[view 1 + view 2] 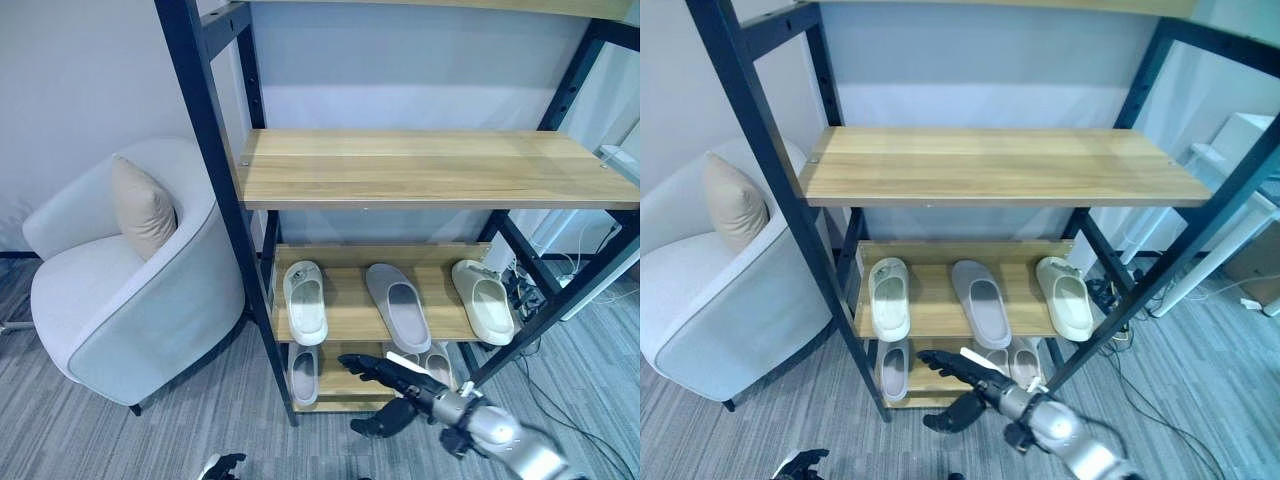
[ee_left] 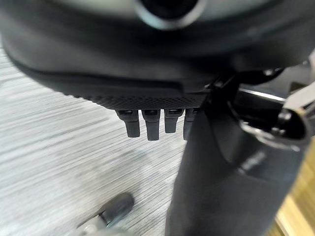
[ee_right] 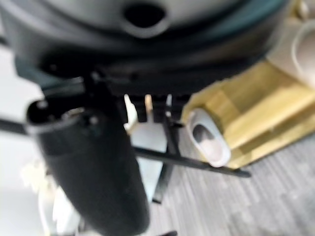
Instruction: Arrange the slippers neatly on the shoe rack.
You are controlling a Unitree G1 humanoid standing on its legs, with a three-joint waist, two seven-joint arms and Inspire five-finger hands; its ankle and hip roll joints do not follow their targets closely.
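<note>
Wooden planks on a black metal frame form the shoe rack (image 1: 420, 168); three smooth rounded slippers (image 1: 398, 306) lie on its middle shelf, more below. Right hand (image 1: 395, 377), fingers straight and empty, hovers before the lowest shelf. Left hand (image 1: 222, 466) hangs near grey carpet, fingers relaxed.

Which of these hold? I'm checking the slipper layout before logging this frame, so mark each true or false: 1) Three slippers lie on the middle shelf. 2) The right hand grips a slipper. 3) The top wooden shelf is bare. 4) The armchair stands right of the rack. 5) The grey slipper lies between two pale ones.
1) True: a white slipper, a grey slipper and a cream slipper lie on the middle shelf.
2) False: the right hand is open, holding nothing.
3) True: the top shelf carries nothing.
4) False: the armchair stands left of the rack.
5) True.
</note>
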